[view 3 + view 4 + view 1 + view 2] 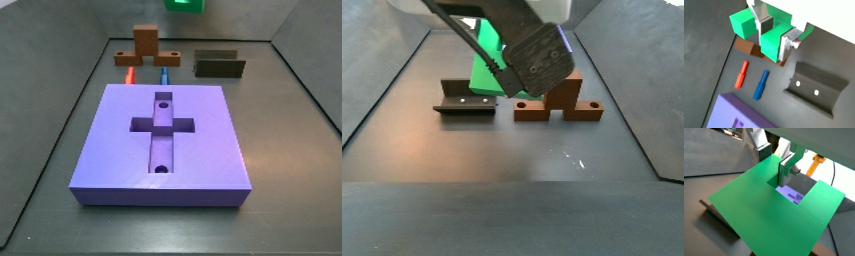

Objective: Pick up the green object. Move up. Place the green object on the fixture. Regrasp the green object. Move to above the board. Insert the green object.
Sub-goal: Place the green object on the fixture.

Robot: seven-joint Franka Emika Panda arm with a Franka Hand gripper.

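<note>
While aloft above the fixture [816,83], gripper [776,31] pinching green object [751,24]; apparently rigid, light, smooth; best held across one prong.

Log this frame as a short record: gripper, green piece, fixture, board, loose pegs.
gripper: raised above the floor, shut on the green object
green object: held in the air, clear of everything
fixture: on the floor, nothing on it
board: cross recess unfilled
pegs: red peg and blue peg lie side by side on the floor
</note>
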